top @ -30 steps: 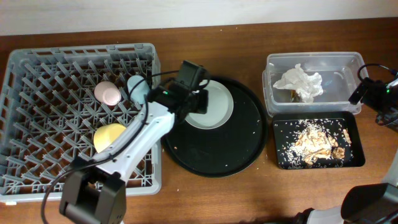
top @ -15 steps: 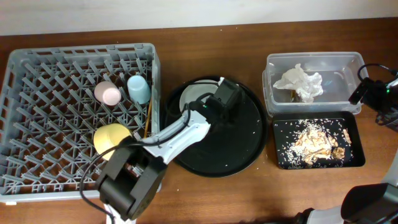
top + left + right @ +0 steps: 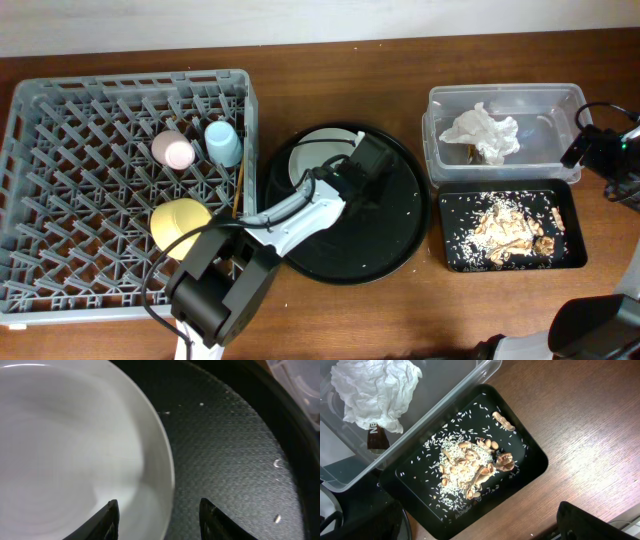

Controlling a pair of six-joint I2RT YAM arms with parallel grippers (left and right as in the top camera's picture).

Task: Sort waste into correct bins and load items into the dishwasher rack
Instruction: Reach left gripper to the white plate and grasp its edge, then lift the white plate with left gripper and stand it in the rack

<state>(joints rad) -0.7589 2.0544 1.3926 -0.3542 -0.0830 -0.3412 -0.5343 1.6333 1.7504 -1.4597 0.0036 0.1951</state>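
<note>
Waste sorted: tissue (image 3: 480,132) in clear tub (image 3: 560,100), food scraps (image 3: 510,228) in black tray (image 3: 572,256). Pink cup (image 3: 173,150), blue cup (image 3: 222,142), yellow bowl (image 3: 180,222) and chopsticks (image 3: 238,185) in rack (image 3: 60,200). Remaining: plate (image 3: 75,450), on round tray (image 3: 390,240); left fingers (image 3: 111,520) spread astride its rim. Right fingers (image 3: 585,522): state unclear.

This is a robotics lab bench staged as a kitchen clean-up station, not a working kitchen. Two robot arms, the left arm (image 3: 290,212) and the right arm (image 3: 608,152), stand at a brown wood-grain table (image 3: 420,320) set against a plain pale wall (image 3: 300,20), with black cables (image 3: 152,275) trailing from them. The kitchen gear sits loose on the tabletop. There is a grey catering-style dishwasher rack (image 3: 130,82) and a round black tray (image 3: 390,245). A clear plastic tub (image 3: 500,93) and a shallow black tray (image 3: 452,262) serve as waste bins.
</note>
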